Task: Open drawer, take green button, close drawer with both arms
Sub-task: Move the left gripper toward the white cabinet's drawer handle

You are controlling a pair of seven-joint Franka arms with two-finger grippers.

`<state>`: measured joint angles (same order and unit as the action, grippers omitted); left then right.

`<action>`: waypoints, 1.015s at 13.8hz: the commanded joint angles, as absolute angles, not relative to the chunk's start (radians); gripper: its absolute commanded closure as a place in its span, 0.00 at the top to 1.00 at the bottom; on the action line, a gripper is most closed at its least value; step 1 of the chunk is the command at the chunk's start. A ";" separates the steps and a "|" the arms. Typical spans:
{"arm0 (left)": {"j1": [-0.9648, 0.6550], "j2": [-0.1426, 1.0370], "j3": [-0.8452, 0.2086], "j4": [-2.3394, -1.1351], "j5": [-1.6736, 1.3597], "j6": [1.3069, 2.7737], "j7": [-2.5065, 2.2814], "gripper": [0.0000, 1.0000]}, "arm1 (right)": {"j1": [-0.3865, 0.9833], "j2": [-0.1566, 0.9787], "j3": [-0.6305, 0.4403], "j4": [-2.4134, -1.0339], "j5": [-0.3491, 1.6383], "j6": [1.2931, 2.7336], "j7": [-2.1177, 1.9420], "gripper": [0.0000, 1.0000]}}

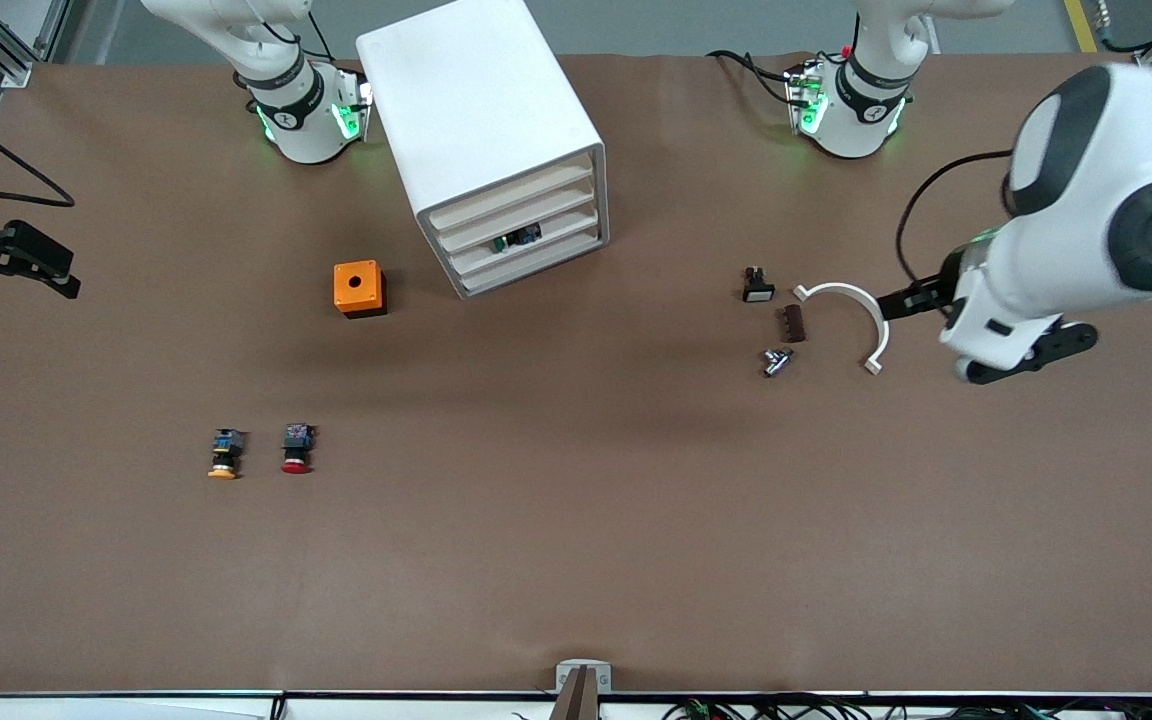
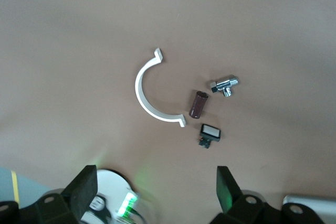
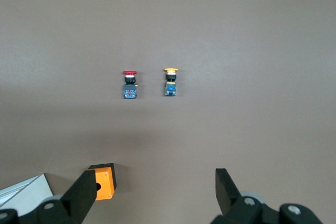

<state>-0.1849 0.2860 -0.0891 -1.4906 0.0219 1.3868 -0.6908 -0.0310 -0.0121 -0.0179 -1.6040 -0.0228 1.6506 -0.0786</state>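
Light, stiff drawer (image 1: 534, 241): hook at slat lip. Left claw (image 2: 157, 192) and right claw (image 3: 155, 192) released, hovering over counter (image 1: 576, 520).

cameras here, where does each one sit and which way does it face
Front view: high across the table, facing both arm bases, the cabinet and both pincers, right pincer, left pincer.
Left wrist view: on the left arm, looking down past its open fingers at the white clamp.
Right wrist view: looking down past its open fingers at the red button and orange button.
Shared: the orange box shows in front and right wrist views.
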 commanded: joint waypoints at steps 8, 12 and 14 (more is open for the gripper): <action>-0.388 0.606 -0.094 -1.404 -0.047 1.419 -1.469 1.00 | -0.049 -0.020 0.002 -1.598 -0.040 1.638 -0.074 1.00; -0.442 0.686 -0.092 -1.405 -0.204 1.447 -1.695 1.00 | -0.048 -0.020 0.002 -1.598 -0.040 1.638 -0.072 1.00; -0.449 0.687 -0.092 -1.413 -0.320 1.445 -1.745 1.00 | -0.048 -0.020 0.002 -1.598 -0.040 1.637 -0.074 1.00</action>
<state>-0.4484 0.6794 -0.0989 -1.4350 -0.2275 1.4585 -1.6928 -0.0321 -0.0121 -0.0157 -1.6038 -0.0228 1.6491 -0.0786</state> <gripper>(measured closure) 0.000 0.000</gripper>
